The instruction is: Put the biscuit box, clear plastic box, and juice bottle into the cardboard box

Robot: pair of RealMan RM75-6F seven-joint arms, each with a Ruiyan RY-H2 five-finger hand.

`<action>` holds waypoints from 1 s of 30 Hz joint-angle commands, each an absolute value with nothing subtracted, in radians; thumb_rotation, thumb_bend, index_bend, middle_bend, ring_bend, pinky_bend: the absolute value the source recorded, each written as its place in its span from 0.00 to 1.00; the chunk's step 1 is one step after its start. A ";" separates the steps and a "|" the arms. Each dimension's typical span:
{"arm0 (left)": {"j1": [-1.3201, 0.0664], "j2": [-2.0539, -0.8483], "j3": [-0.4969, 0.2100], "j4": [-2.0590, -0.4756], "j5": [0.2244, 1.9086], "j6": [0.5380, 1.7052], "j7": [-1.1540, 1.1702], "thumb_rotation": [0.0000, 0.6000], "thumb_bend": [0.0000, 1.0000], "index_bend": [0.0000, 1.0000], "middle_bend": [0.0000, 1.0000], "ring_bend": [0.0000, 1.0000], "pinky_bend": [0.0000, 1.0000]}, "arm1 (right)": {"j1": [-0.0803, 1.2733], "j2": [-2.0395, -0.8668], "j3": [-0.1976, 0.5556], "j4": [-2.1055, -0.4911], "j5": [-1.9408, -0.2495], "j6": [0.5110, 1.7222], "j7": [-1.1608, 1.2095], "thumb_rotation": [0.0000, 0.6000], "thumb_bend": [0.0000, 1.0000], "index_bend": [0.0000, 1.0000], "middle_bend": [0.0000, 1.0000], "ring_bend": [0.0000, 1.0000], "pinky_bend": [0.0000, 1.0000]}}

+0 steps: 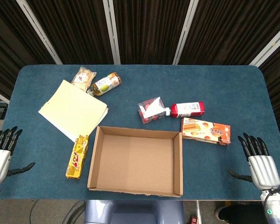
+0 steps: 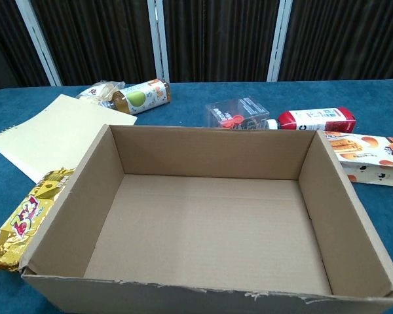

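An open, empty cardboard box stands at the table's near middle. Just right of its far corner lies the orange biscuit box, flat on the cloth. Behind the box a clear plastic box with red contents lies beside a red-and-white bottle on its side. A bottle with a green apple label lies at the far left. My left hand and right hand hover at the near table corners, fingers spread, holding nothing. The chest view shows neither hand.
A pale yellow notepad lies left of the cardboard box. A yellow snack pack rests along the box's left wall. A small snack bag sits by the apple bottle. The blue table ends close to both hands.
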State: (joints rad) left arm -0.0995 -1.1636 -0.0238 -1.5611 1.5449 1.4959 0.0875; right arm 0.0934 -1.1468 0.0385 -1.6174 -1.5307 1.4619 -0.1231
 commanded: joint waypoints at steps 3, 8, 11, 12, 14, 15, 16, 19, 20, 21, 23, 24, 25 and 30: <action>-0.103 -1.168 -0.025 -1.557 1.548 1.495 0.085 0.67 0.00 0.00 0.00 0.00 0.00 | 0.093 -1.144 0.039 -1.618 -1.523 1.455 -0.124 1.00 0.00 0.00 0.00 0.00 0.00; -0.102 -1.172 -0.031 -1.552 1.558 1.513 0.072 0.67 0.00 0.00 0.00 0.00 0.00 | 0.101 -1.143 0.039 -1.616 -1.514 1.435 -0.118 1.00 0.00 0.00 0.00 0.00 0.00; -0.099 -1.171 -0.034 -1.554 1.560 1.525 0.065 0.67 0.00 0.00 0.00 0.00 0.00 | 0.125 -1.135 0.044 -1.616 -1.512 1.397 -0.111 1.00 0.00 0.00 0.00 0.00 0.00; -0.099 -1.170 -0.035 -1.555 1.561 1.528 0.063 0.66 0.00 0.00 0.00 0.00 0.00 | 0.142 -1.128 0.049 -1.617 -1.507 1.369 -0.107 1.00 0.00 0.00 0.00 0.00 0.00; -0.100 -1.171 -0.036 -1.554 1.563 1.530 0.059 0.66 0.00 0.00 0.00 0.00 0.00 | 0.175 -1.116 0.060 -1.616 -1.493 1.315 -0.113 1.00 0.00 0.00 0.00 0.00 0.00; -0.101 -1.173 -0.038 -1.553 1.561 1.528 0.060 0.66 0.00 0.00 0.00 0.00 0.00 | 0.202 -1.107 0.068 -1.614 -1.481 1.271 -0.119 1.00 0.00 0.00 0.00 0.00 0.00; -0.104 -1.175 -0.040 -1.552 1.555 1.523 0.063 0.66 0.00 0.00 0.00 0.00 0.00 | 0.230 -1.101 0.077 -1.614 -1.466 1.224 -0.123 1.00 0.00 0.00 0.00 0.00 0.00; -0.110 -1.180 -0.048 -1.552 1.538 1.509 0.077 0.67 0.00 0.00 0.00 0.00 0.00 | 0.299 -1.091 0.098 -1.609 -1.425 1.106 -0.129 1.00 0.00 0.00 0.00 0.00 0.00; -0.113 -1.183 -0.052 -1.552 1.533 1.505 0.084 0.67 0.00 0.00 0.00 0.00 0.00 | 0.328 -1.092 0.107 -1.601 -1.409 1.059 -0.133 1.00 0.00 0.00 0.00 0.00 0.00; -0.115 -1.186 -0.053 -1.552 1.530 1.503 0.088 0.67 0.00 0.00 0.00 0.00 0.00 | 0.340 -1.093 0.111 -1.597 -1.401 1.039 -0.134 1.00 0.00 0.00 0.00 0.00 0.00; -0.119 -1.193 -0.055 -1.550 1.520 1.492 0.105 0.67 0.00 0.00 0.00 0.00 0.00 | 0.389 -1.103 0.125 -1.573 -1.365 0.959 -0.141 1.00 0.00 0.00 0.00 0.00 0.00; -0.120 -1.196 -0.055 -1.550 1.514 1.485 0.111 0.67 0.00 0.00 0.00 0.00 0.00 | 0.410 -1.109 0.130 -1.559 -1.347 0.924 -0.145 1.00 0.00 0.00 0.00 0.00 0.00; -0.122 -1.199 -0.056 -1.548 1.506 1.477 0.117 0.67 0.00 0.00 0.00 0.00 0.00 | 0.430 -1.116 0.135 -1.544 -1.329 0.890 -0.151 1.00 0.00 0.00 0.00 0.00 0.00; -0.132 -1.213 -0.064 -1.533 1.468 1.445 0.143 0.67 0.00 0.00 0.00 0.00 0.00 | 0.504 -1.154 0.154 -1.468 -1.269 0.787 -0.176 1.00 0.00 0.00 0.00 0.00 0.00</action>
